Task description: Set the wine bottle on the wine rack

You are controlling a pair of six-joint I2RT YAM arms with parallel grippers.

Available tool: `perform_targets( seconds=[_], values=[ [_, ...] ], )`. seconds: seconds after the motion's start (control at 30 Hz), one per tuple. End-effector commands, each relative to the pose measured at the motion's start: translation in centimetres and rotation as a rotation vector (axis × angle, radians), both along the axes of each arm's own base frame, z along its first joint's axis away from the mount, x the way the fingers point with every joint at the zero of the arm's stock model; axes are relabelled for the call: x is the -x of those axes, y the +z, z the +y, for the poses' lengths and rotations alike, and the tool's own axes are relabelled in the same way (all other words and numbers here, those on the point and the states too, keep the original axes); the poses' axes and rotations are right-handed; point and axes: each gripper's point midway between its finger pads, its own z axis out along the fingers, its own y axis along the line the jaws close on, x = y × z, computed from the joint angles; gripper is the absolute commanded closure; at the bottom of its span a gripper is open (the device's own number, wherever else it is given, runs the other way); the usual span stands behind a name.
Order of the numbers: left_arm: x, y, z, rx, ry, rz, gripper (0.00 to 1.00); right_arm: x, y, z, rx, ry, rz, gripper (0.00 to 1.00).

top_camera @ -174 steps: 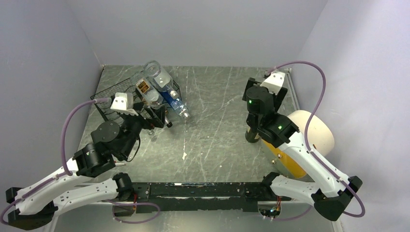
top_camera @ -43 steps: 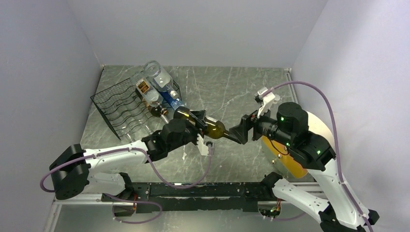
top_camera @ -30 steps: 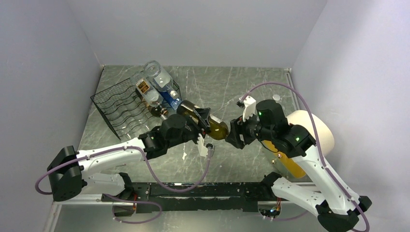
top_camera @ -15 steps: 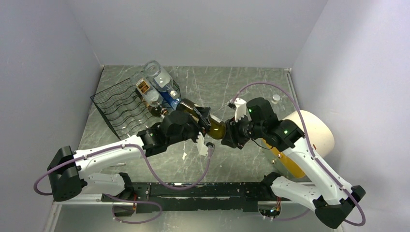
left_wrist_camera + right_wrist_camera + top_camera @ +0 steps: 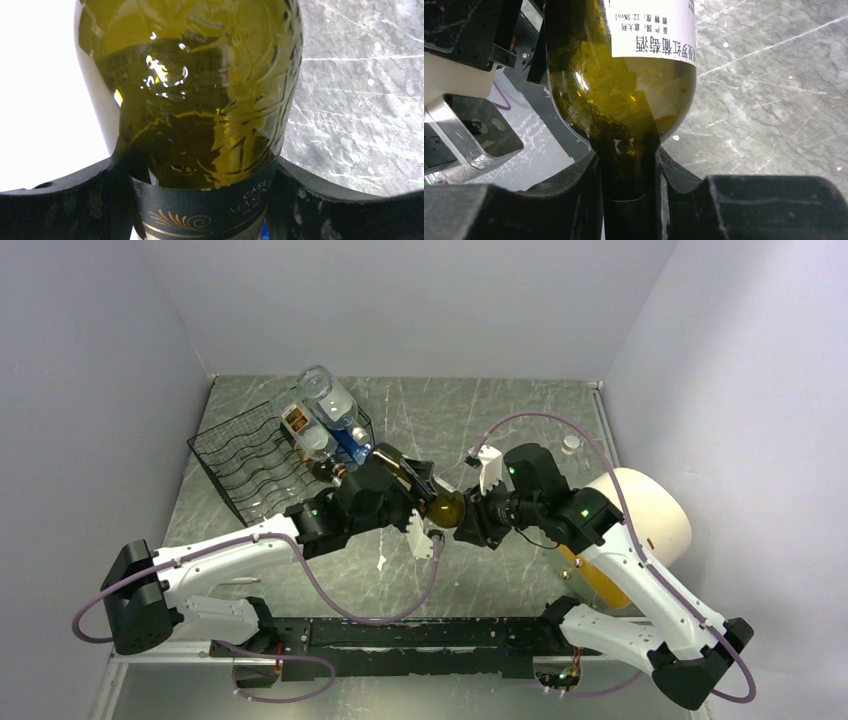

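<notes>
The wine bottle hangs just right of the wine rack, its middle hidden by the left gripper clamping its body; the right gripper pinches the neck, whose tip is cut off.

Soft, even light from above; the left wrist view burns out white at left, glare spots dotting the dark green glass wine bottle.

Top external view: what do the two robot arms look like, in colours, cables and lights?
Both the left arm and the right arm have white link shells with bulky black joints and black wrists. A looping purple cable runs along each. Small green lights glow on the joints.
</notes>
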Motion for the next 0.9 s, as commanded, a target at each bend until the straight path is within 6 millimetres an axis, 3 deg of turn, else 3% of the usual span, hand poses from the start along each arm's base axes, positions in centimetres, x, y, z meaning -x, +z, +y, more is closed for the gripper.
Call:
perform_targets(
  seconds=[0.0, 0.1, 0.13, 0.17, 0.23, 0.57, 0.77, 0.87],
  values=[
    [0.0, 7.3, -1.3, 0.217, -0.022, -0.056, 0.86, -1.3, 0.0, 0.3, 0.003, -0.027, -0.041, 1.00],
    [0.2, 6.8, -1.1, 0.199, -0.024, -0.045, 0.62, -1.8, 0.4, 0.1, 0.006, -0.049, -0.069, 1.00],
    [0.2, 6.7, -1.0, 0.199, -0.019, -0.043, 0.46, -2.0, 0.6, 0.0, 0.004, -0.060, -0.081, 1.00],
    [0.1, 6.5, -0.9, 0.199, -0.014, -0.045, 0.01, -2.2, 0.9, -0.1, 0.001, -0.072, -0.094, 1.00],
    [-0.2, 6.1, -0.6, 0.191, 0.003, -0.048, 0.06, -2.5, 1.6, -0.3, -0.009, -0.094, -0.121, 1.00],
    [-0.4, 4.6, 0.0, 0.187, 0.045, 0.007, 0.06, -4.7, 4.7, -1.6, -0.039, -0.252, -0.232, 1.00],
    [-2.0, 8.8, 1.3, 0.573, 0.286, 0.208, 0.06, -5.8, 4.6, -2.1, -0.037, -0.316, -0.258, 1.00],
    [-3.5, 11.1, 4.2, 0.852, 0.487, 0.289, 0.06, -6.0, 4.7, -1.8, -0.059, -0.324, -0.266, 1.00]
  ],
)
